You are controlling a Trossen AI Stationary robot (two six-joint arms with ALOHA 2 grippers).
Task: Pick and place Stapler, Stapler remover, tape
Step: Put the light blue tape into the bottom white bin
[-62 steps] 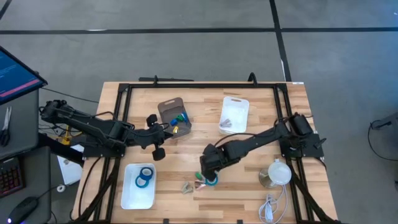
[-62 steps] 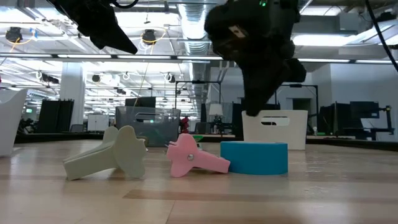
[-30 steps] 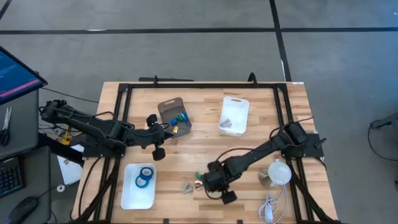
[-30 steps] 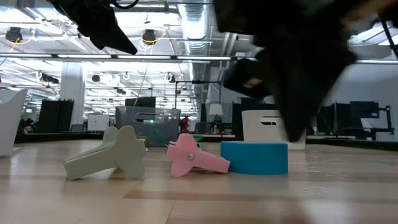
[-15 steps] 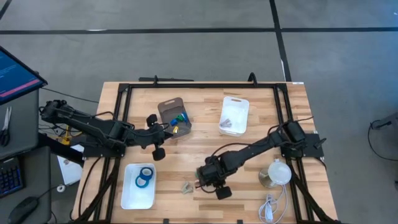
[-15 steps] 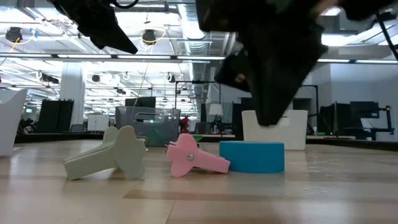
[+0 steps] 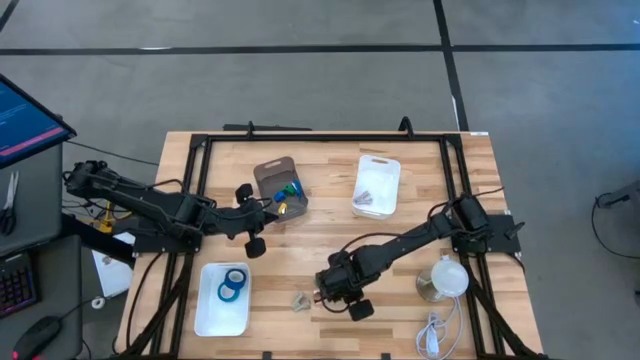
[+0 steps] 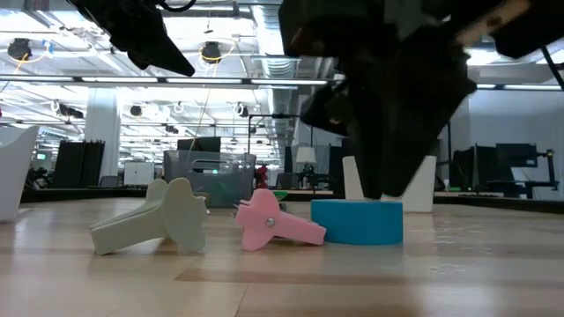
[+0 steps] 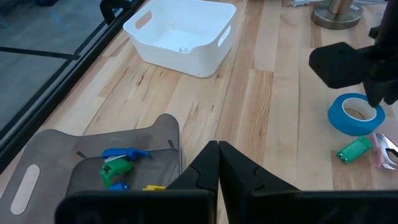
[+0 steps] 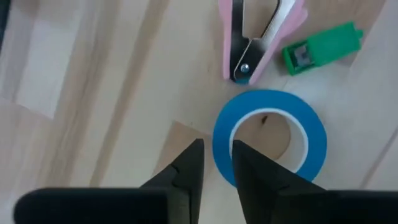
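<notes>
The right claw (image 10: pixel 216 163) is held narrowly parted just above the blue tape roll (image 10: pixel 269 138), beside the pink staple remover (image 10: pixel 256 38); the left claw (image 9: pixel 217 163) is kept closed.

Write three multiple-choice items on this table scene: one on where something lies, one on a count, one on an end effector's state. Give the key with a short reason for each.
1. Where does the loose blue tape roll lie?
A. In the grey bin
B. On the bare wood beside the pink staple remover
C. In the far white bin

2. How many blue tape rolls lie in the white tray at the table's front left?
A. None
B. Two
C. Five

3. How does the left end effector stand?
A. Shut, holding nothing
B. Wide open
C. Shut on a stapler

Key:
1 B: the right wrist view shows the roll on the wood next to the pink remover and a green stapler, with the right end effector over its rim.
2 B: the high view shows two blue rings in that tray.
3 A: the left wrist view shows its fingers meeting with nothing between them, above the grey bin.
</notes>
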